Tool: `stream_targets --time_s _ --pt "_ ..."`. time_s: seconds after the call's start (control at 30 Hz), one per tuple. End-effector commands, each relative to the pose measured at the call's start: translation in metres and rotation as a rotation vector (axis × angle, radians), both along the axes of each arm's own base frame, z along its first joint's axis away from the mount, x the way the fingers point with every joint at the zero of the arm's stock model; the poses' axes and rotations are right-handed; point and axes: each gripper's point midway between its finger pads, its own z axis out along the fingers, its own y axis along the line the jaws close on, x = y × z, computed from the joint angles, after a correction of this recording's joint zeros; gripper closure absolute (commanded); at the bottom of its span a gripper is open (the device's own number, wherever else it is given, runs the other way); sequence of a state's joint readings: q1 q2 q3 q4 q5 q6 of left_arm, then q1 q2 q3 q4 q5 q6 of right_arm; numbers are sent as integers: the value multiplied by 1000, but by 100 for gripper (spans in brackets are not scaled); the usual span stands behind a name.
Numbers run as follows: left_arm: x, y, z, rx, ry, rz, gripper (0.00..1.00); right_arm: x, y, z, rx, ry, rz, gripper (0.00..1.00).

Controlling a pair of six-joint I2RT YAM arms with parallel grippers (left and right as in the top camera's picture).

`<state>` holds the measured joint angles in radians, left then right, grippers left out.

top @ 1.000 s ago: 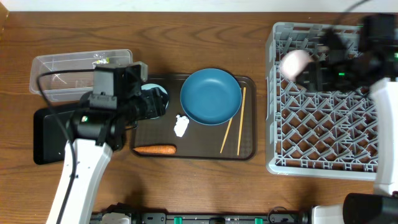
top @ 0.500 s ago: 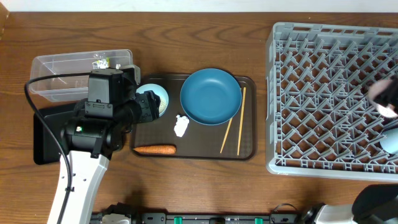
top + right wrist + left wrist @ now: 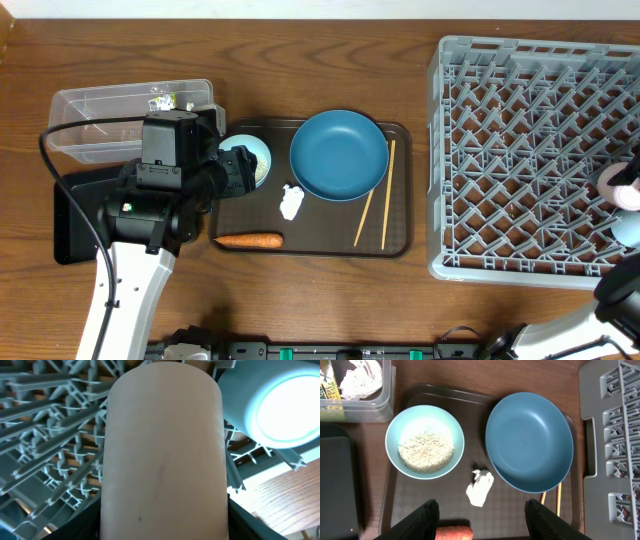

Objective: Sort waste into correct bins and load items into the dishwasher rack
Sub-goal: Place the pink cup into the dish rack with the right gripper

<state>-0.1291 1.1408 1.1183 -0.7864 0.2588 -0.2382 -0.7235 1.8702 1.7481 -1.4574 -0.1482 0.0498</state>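
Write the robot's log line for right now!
left end effector: open, above tray | right end effector: holding pink cup over rack | rice bowl, plate: on tray

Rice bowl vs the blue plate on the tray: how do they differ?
Colour: the bowl is pale blue, the plate dark blue.
Size: the plate is clearly wider and shallower than the bowl.
Contents: the bowl holds white rice; the plate is empty.
Shared: both are round, upright and sit on the dark brown tray, apart from each other.
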Motion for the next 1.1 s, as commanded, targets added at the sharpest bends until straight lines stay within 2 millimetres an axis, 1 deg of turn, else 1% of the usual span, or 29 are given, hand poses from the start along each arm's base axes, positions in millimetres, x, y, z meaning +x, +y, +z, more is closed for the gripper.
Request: stream_targets --time_s 0.0,0.1,0.2,0.23,0.3,0.33,0.37,0.47,0.57,0.67,0.77,0.83,0.97,1.07 --pt "0 1 4 12 -14 -2 42 0 -3 -9 18 24 -22 65" --pt "0 1 4 12 -12 -1 42 1 -3 -18 35 43 -21 65" --pt "0 2 4 12 -10 -2 42 1 -4 -23 46 57 -21 61" --pt "-1 2 4 12 -9 -2 42 1 -4 -25 49 60 -21 56" --pt "-1 2 3 13 -5 -2 42 2 -4 -29 54 66 -21 39" --pt "-1 2 3 13 -4 -2 42 2 -5 -30 56 68 -21 29" --pt "-2 2 3 13 -2 -2 42 3 -5 -32 57 69 -21 15" --pt "-2 2 2 13 -1 -2 42 6 -7 -32 51 58 -27 4" --pt "-2 2 2 13 -1 -1 42 9 -7 -32 55 44 -29 1" --pt "-2 2 2 13 0 -1 42 13 -1 -30 83 14 -22 1" --pt "-3 2 2 14 3 -1 41 24 9 -19 123 -61 10 3" --pt "-4 2 1 15 10 -1 38 32 16 -5 127 -122 40 3" --pt "-8 3 -3 18 33 -1 38 45 35 30 76 -230 125 4" --pt "-10 3 -7 21 54 -2 38 55 60 61 12 -314 223 4"
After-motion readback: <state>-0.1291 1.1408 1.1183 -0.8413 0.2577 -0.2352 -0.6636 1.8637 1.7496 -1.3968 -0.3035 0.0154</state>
